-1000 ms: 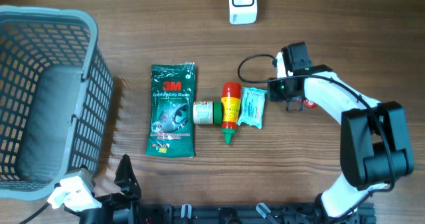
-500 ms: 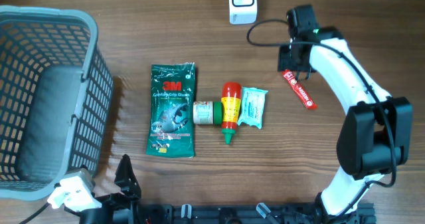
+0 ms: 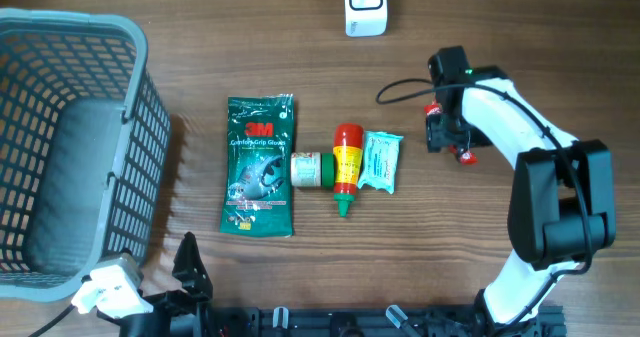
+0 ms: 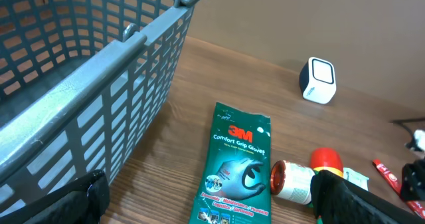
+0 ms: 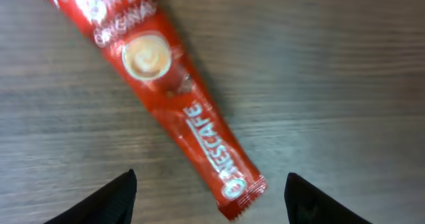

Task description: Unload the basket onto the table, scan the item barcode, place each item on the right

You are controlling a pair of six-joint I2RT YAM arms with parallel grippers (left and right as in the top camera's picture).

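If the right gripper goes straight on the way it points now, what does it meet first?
Most likely the red Nescafe sachet, which lies flat on the wooden table. The right gripper points down at it with open jaws, the sachet's lower end between them. How high it hangs is unclear.

things on view, counted by kind. table [image 3: 250, 57]: one, of wood. basket [image 3: 150, 127]: one, of grey plastic mesh. barcode scanner [image 3: 365, 5]: one, white. flat packets: three, namely one green glove packet [image 3: 259, 167], one pale teal packet [image 3: 379, 161] and one red nescafe stick sachet [image 5: 174, 94]. bottles and jars: two, namely one red squeeze bottle [image 3: 346, 167] with a green tip and one small white-labelled jar [image 3: 308, 169]. loose goods in all: five. robot arms: two, the right arm [image 3: 520, 137] and the left arm [image 3: 130, 292].
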